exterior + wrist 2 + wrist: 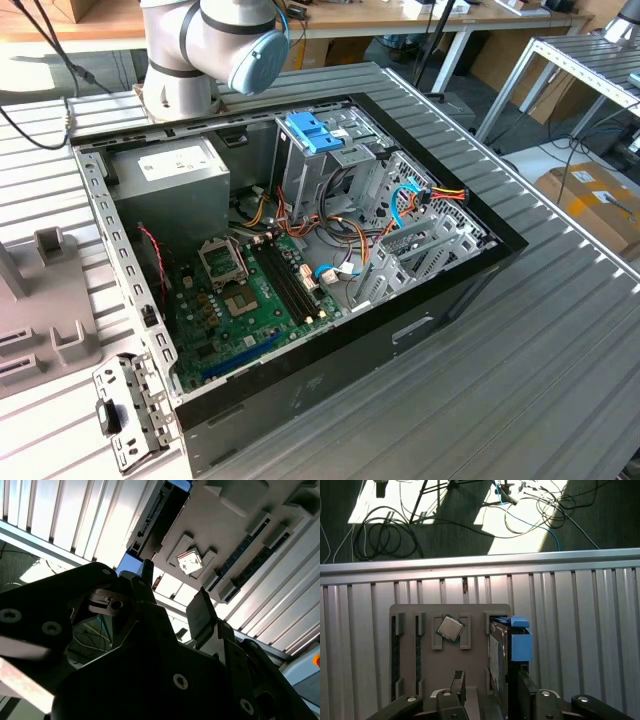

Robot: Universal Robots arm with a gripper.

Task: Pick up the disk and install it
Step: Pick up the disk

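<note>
Ribbed aluminium tabletop (580, 630); dark floor with loose cables (385, 535) beyond its far edge.

Flat rectangular disk (507, 650), dark body with bright blue plastic rails and end tab, stands on edge in a slot of the grey plastic fixture tray (475, 612). It sits on the side of the tray next to the bare ribs.

Your black two-finger gripper (491, 675) hangs over the tray. The jaws are apart and clamped on nothing. In the first wrist view one finger lines up on each side of the disk. In the second wrist view the disk (160, 517) lies beyond the fingertips (200, 600), so I judge no contact yet.

Step in hand, my reading: approach for the grasp.
- Centre the jaws on the dark body, not the blue tab.
- Come down square, so both pads meet the flat faces together.
- Avoid side push: the slot looks narrow and the disk could jam or tip.
- Mind the inner finger. It must clear the tray ribs beside the small square silver processor chip (451, 628).

In the exterior view, the open black computer case (300, 390) holds a green motherboard (250, 300), a paler blue slotted bracket (313, 132) and a grey metal box (195, 190) with a white label (168, 163).

Writing: the label carries print and the chip face has faint markings. Neither can be made out.
</note>
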